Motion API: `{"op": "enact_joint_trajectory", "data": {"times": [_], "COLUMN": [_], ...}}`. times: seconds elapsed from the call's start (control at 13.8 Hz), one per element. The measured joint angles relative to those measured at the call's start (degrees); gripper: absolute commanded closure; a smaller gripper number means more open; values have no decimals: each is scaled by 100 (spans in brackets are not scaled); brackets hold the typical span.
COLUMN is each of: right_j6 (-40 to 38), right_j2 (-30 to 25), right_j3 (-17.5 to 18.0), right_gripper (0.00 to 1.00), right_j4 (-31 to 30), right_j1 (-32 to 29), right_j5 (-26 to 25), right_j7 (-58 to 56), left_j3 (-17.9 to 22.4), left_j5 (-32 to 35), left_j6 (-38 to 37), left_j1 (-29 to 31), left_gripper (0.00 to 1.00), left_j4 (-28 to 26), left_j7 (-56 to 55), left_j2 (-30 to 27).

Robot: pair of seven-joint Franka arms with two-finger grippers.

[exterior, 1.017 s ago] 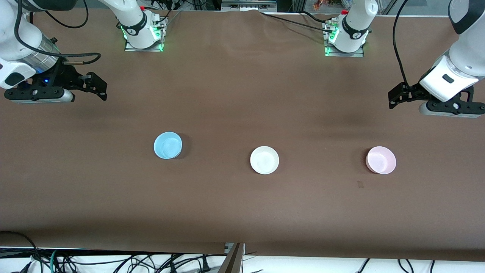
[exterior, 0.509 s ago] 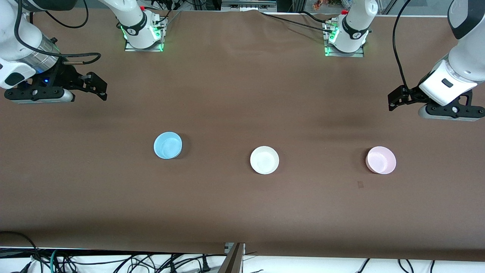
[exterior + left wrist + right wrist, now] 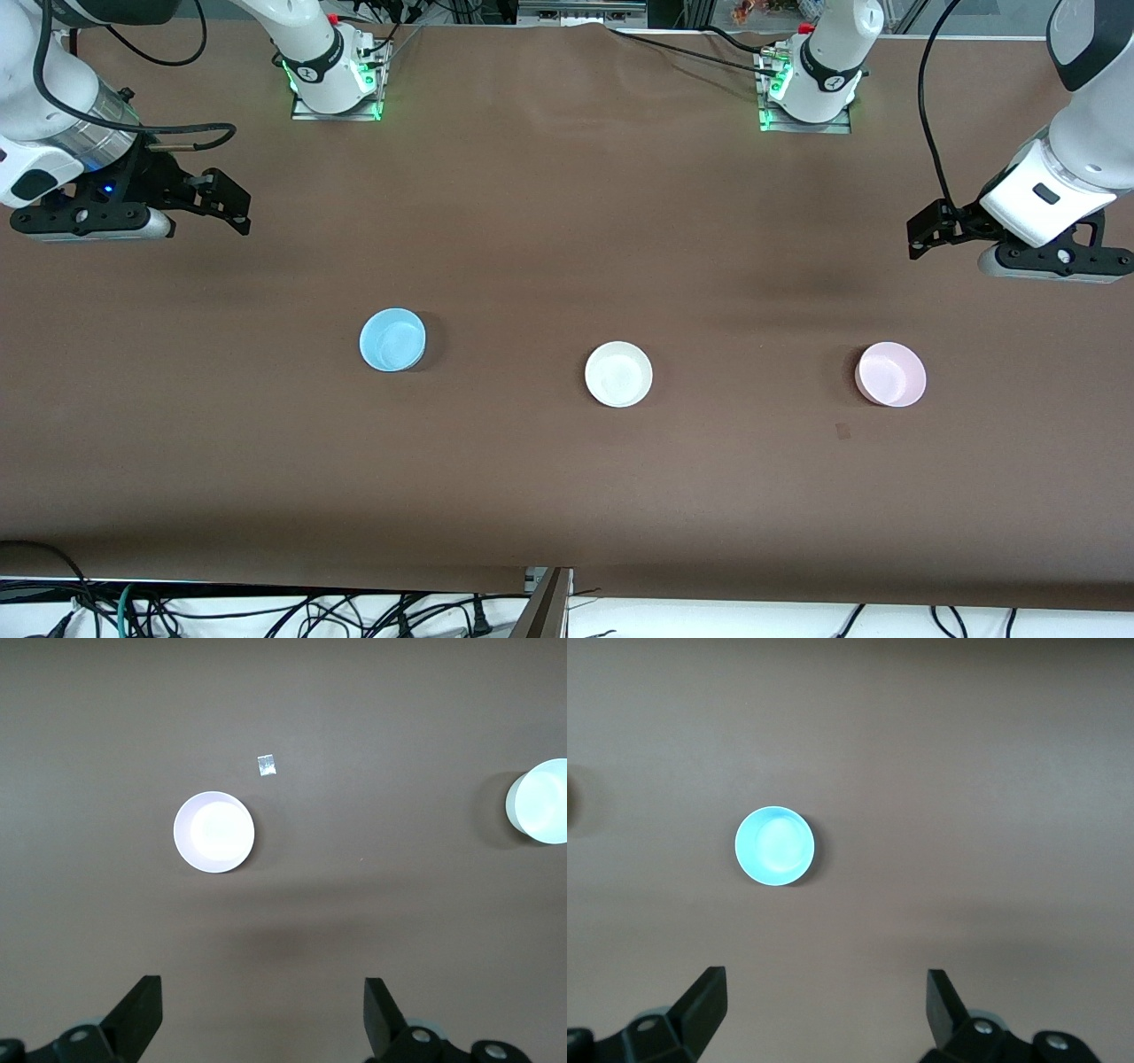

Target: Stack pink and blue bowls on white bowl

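Note:
Three bowls stand apart in a row on the brown table. The light blue bowl (image 3: 392, 339) is toward the right arm's end, the white bowl (image 3: 618, 374) in the middle, the pale pink bowl (image 3: 890, 374) toward the left arm's end. My left gripper (image 3: 918, 233) is open and empty, up in the air over bare table beside the pink bowl (image 3: 213, 832); its wrist view also shows the white bowl (image 3: 540, 802) at the edge. My right gripper (image 3: 237, 211) is open and empty, over bare table at its end; its wrist view shows the blue bowl (image 3: 774, 846).
A small tape mark (image 3: 842, 431) lies on the cloth near the pink bowl, nearer the front camera; it also shows in the left wrist view (image 3: 267, 765). The arm bases (image 3: 337, 84) (image 3: 808, 93) stand at the table's back edge. Cables hang at the front edge.
The left arm's hand has shifted slightly over its end of the table. The right arm and all three bowls have not moved.

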Motion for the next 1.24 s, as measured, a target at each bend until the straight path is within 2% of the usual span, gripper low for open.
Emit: {"op": "enact_joint_trajectory", "data": {"times": [1.02,1.24], "right_j6": [0,0], "right_j2": [0,0], "right_j3": [0,0], "right_gripper": [1,1], "right_j4": [0,0], "right_j1": [0,0], "right_j5": [0,0], "right_j7": [0,0], "left_j3": [59,75], "left_j5": [0,18], "left_j6": [-8,-46], "left_j1": [50,89], "left_gripper": [0,0], "left_j4": [0,-7], "left_j7": [0,0], "left_j2": [19,171]}}
